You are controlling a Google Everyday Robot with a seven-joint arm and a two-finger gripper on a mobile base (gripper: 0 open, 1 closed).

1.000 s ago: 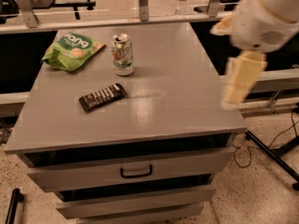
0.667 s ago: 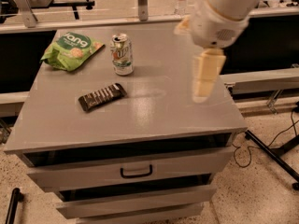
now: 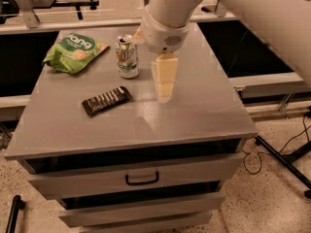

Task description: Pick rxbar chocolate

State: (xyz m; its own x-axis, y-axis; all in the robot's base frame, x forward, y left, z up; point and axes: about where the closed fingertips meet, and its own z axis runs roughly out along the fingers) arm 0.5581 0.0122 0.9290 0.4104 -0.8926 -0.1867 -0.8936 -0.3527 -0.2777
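Observation:
The rxbar chocolate (image 3: pixel 106 100) is a flat dark bar with pale stripes. It lies at a slant on the grey cabinet top (image 3: pixel 194 120), left of the middle. My gripper (image 3: pixel 164 92) hangs from the white arm above the middle of the top. It is to the right of the bar, about a hand's width away, and just right of the soda can. It holds nothing that I can see.
A white-green soda can (image 3: pixel 128 56) stands upright behind the bar. A green chip bag (image 3: pixel 75 51) lies at the back left. The cabinet has drawers below, one with a dark handle (image 3: pixel 142 178). Cables and a stand leg (image 3: pixel 286 159) lie on the floor to the right.
My arm has swung in from the right edge of the cabinet towards the middle, and the gripper now hangs beside the can. The bar, can and bag have not moved.

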